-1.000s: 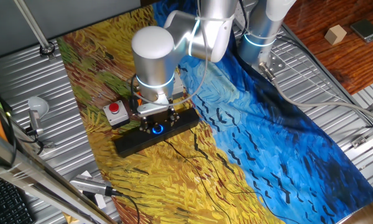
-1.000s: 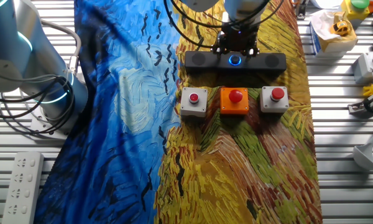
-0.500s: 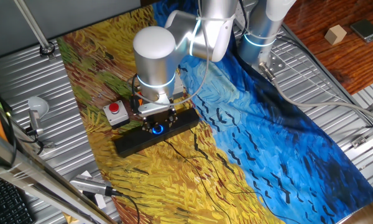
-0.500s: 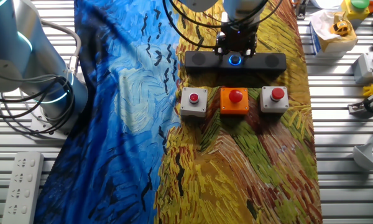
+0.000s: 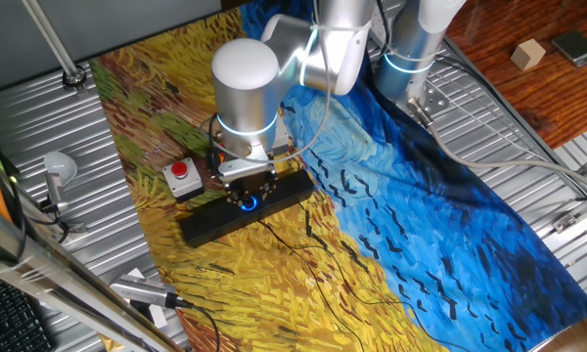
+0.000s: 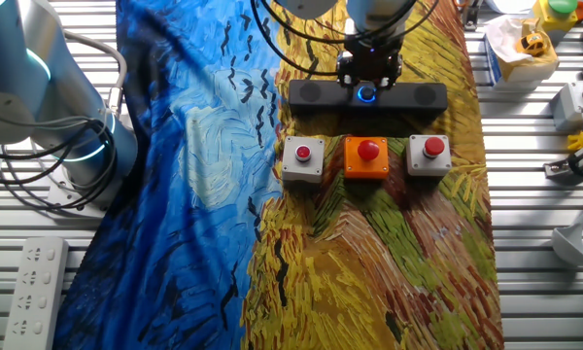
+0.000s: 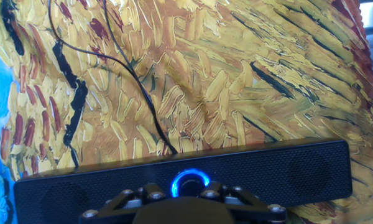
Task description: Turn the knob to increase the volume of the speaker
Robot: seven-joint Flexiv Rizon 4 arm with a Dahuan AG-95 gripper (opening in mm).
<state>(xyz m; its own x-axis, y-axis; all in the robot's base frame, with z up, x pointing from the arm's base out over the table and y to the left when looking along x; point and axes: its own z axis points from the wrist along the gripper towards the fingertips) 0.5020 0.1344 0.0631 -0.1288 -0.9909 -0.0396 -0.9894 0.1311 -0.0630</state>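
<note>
Hand view shows my gripper [image 7: 189,200] low over the knob [image 7: 189,183], which glows blue at the middle of the speaker [image 7: 298,171], so that my fingers can take it from both sides; I cannot tell if they already pinch it or stand apart. The speaker lies flat on a painted cloth [image 6: 398,253], behind three button boxes [image 6: 367,157], and a thin cable [image 7: 130,81] runs away from it.

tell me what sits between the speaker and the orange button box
Nothing: in the other fixed view, only a narrow strip of painted cloth separates the speaker from the orange button box.
</note>
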